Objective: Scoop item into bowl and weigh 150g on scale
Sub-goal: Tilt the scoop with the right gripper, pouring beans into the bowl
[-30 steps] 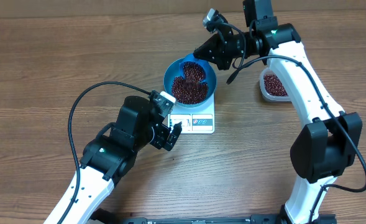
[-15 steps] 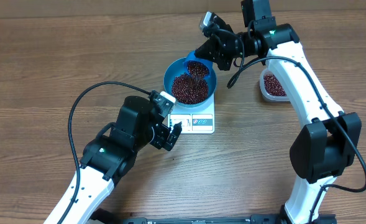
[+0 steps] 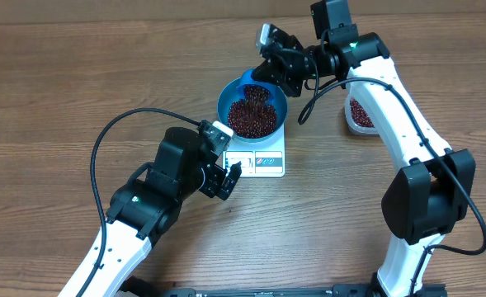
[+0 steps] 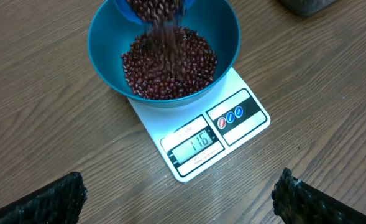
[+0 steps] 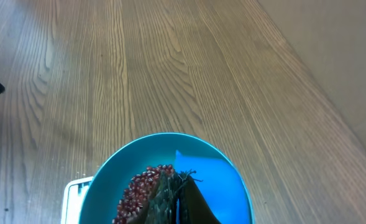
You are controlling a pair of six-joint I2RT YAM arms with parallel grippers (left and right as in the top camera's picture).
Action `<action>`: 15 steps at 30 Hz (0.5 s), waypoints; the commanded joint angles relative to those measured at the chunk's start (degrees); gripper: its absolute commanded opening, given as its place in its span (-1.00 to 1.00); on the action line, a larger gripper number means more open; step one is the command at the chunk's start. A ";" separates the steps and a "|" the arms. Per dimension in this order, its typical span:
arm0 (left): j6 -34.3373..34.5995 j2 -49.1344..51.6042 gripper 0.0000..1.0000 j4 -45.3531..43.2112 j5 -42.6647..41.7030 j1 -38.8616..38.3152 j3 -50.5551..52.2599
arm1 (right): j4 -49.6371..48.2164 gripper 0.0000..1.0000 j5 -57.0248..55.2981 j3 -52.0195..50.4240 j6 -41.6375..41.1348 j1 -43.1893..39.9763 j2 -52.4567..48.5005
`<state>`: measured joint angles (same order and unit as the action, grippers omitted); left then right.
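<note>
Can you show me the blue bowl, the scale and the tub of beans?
blue bowl (image 4: 105, 50): left wrist view, on its bare inside wall.
scale (image 4: 192, 143): left wrist view, on its number screen.
tub (image 3: 349, 117): overhead view, on its left rim.

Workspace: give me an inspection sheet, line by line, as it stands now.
Surface: brown wood-grain table.
Job's things: blue bowl sits on the white scale; beans heaped inside; display reads 116.
Clutter: clear tub holding beans, beside the right arm; nothing else seen.
Grippers: right gripper shut on the blue scoop, tipped over the bowl, beans falling; left gripper open, empty, near the scale.
Cables: black cable loops off the left arm; another hangs under the right arm.
Surroundings: tan backdrop beyond the far edge.
</note>
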<state>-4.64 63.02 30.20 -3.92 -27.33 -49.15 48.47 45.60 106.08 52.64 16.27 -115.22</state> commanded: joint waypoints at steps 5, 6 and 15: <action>-0.48 0.17 0.99 -0.20 -0.59 0.33 0.13 | -0.44 -0.93 0.24 1.79 6.62 0.13 2.71; -0.48 0.17 1.00 -0.20 -0.59 0.31 0.13 | -0.42 -0.93 0.26 1.77 7.76 0.13 2.71; -0.48 0.17 0.99 -0.17 -0.59 0.31 0.13 | -0.46 -0.93 0.26 1.77 17.00 0.13 2.71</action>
<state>-4.64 63.02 30.20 -3.92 -27.33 -49.15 48.38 45.56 106.08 64.47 16.27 -115.22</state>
